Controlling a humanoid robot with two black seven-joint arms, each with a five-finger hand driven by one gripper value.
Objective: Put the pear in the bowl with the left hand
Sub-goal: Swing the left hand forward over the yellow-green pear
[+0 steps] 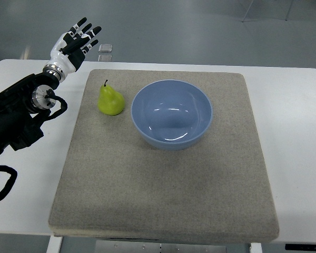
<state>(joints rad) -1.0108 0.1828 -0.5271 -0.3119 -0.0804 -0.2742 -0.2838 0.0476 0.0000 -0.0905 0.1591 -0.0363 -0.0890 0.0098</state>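
Left hand (73,43): raised over the far left part of the table, beyond the mat's far left corner; fingers spread wide and holding nothing, black fingertips pointing away from the robot, white palm shell toward the wrist.
Left arm (18,116): black, enters from the picture's left edge and angles up toward the far side; a silver wrist ring sits just behind the hand, and a black cable loops beside the forearm.
Right hand: out of view.
Pear (110,100): yellow-green, standing upright on the mat with its dark stem pointing up; it rests near the mat's far left area, just beside the bowl's left rim but apart from it, and well clear of the hand.
Bowl (171,114): pale blue, round, upright and holding nothing; it sits on the mat a little to the far side of centre, with ceiling lights reflected on its glossy inner wall.
Mat (163,195): grey-beige, coarse textured square pad covering most of the tabletop; pear and bowl both rest on it.
Table (297,158): white, showing as a bare band on the left, right and far sides of the mat.
Small clear object (105,48): at the table's far edge, just right of the hand; too small to identify.
Floor (200,26): grey, beyond the table.
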